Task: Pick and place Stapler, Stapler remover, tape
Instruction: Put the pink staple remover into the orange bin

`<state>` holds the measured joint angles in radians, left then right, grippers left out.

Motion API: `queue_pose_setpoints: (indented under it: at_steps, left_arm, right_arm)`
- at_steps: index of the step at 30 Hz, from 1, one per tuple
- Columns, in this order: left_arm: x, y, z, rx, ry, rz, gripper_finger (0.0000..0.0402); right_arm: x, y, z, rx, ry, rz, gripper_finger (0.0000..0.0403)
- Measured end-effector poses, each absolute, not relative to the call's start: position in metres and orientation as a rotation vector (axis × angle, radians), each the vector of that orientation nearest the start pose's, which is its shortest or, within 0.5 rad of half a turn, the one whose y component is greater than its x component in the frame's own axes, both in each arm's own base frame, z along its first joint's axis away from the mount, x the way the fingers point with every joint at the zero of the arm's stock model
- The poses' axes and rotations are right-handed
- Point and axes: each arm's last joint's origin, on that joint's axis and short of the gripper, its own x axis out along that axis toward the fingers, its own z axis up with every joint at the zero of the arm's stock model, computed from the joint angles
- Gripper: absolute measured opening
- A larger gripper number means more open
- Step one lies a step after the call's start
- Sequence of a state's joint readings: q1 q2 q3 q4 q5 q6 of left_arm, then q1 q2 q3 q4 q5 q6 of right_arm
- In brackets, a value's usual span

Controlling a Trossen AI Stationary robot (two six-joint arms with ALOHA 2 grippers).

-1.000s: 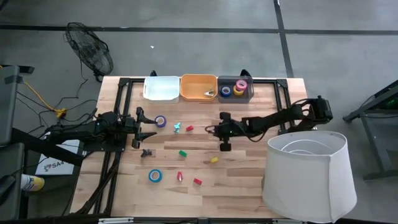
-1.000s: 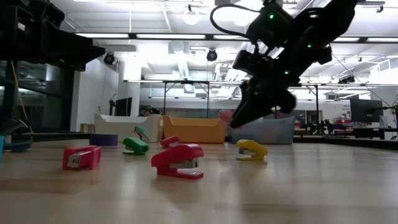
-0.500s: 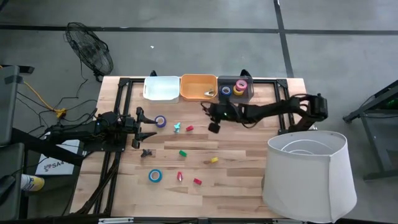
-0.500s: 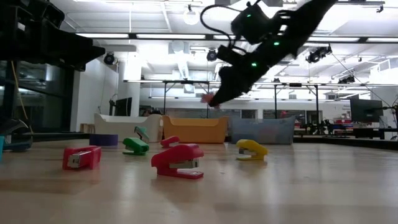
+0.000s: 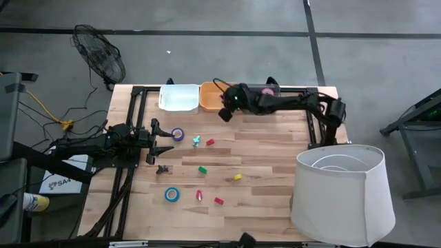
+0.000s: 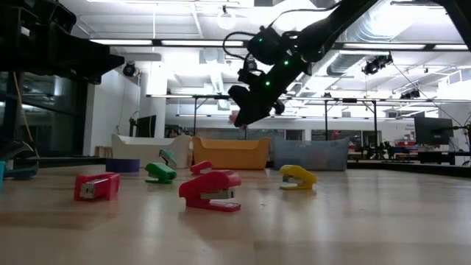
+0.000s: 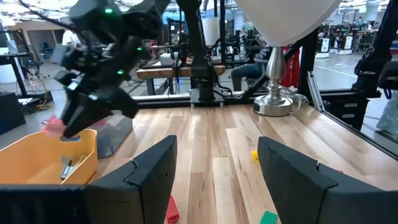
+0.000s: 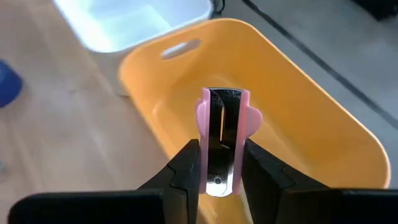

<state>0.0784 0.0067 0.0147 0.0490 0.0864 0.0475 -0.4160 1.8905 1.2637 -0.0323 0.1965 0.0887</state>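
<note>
The right tool (image 8: 217, 163), clamped on a pink remover (image 8: 222, 138), hovers above the orange bin (image 8: 311, 124), while staplers (image 6: 210, 190) and tape (image 5: 178, 133) beyond it await on the desk (image 5: 275, 165); the left tool (image 7: 214, 165) gapes idle.

Pink stapler remover (image 8: 222, 134) was pinched in the right hand (image 8: 217, 163), upright over the orange bin (image 8: 323, 146). Purple tape (image 5: 178, 133) and blue tape (image 5: 171, 195) lay flat on the bench (image 5: 275, 165). Small staplers sat scattered mid-bench: red stapler (image 6: 211, 190), green stapler (image 6: 160, 172), yellow stapler (image 6: 297, 177).
</note>
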Motion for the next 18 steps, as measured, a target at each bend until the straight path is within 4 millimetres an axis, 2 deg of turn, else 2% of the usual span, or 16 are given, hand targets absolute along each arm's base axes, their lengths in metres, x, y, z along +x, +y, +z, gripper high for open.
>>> queue_pose_setpoints:
  at_steps: [11, 18]
  left_arm:
    - [0.097, 0.005, 0.173, 0.052, -0.057, -0.007, 0.0221]
    - [0.097, 0.005, 0.173, 0.052, -0.057, -0.007, 0.0221]
  right_arm:
    - [0.386, -0.218, 0.204, 0.212, 0.789, -0.612, 0.0083]
    - [0.394, -0.234, 0.208, 0.214, 0.867, -0.588, 0.0083]
